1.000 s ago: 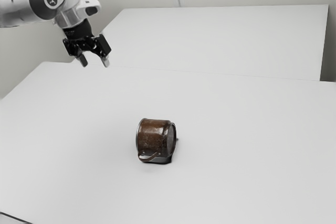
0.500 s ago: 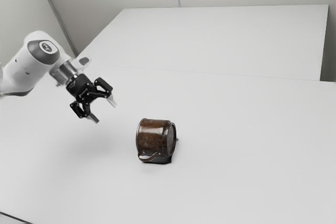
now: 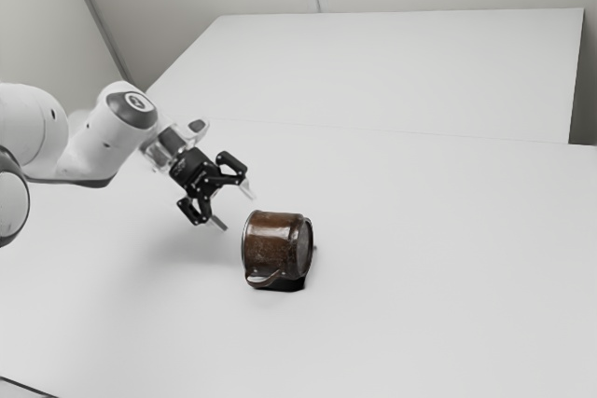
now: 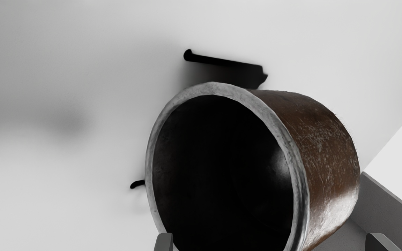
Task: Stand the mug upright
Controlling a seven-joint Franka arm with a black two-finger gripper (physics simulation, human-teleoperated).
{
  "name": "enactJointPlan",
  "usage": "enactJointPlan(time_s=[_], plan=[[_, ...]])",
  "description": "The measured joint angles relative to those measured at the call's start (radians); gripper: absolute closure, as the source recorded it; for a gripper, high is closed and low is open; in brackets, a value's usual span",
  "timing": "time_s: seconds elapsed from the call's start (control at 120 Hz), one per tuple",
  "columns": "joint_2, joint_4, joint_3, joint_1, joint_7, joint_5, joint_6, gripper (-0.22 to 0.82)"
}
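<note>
Evidently at the approach stage, a Franka arm (image 3: 103, 142) brings its black two-finger gripper (image 3: 234, 208) near an overturned metal mug (image 3: 272, 241) on a pale, smooth table (image 3: 438, 240). The fingers stand wide apart, with nothing gripped between them. The mug lies on its side, its mouth facing the gripper and its flat base (image 3: 304, 249) toward the exterior view's right; righting it appears wholly undone. The next move likely calls for easing one finger inside the mouth and the other outside, closing on the wall, then lifting and tipping the base down. The rounded body could roll if nudged. Scuffed, coppery brown covers the squat, drum-shaped wall, pale scratches crossing its glossy sheen. A thick, mottled gray rim (image 4: 218, 89) rings the dark interior, and a thin, curved handle (image 3: 264, 281) bows out near the tabletop.
</note>
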Motion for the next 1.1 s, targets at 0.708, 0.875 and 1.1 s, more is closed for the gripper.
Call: enactJointPlan(time_s=[0.708,0.875,1.1], plan=[[0.081,-0.029,-0.01,-0.008,0.024,-0.297,0.018,0.32],[0.08,-0.025,-0.012,-0.009,0.021,-0.299,0.019,0.61],[0.077,-0.015,-0.037,-0.022,0.007,-0.306,0.047,0.72]])
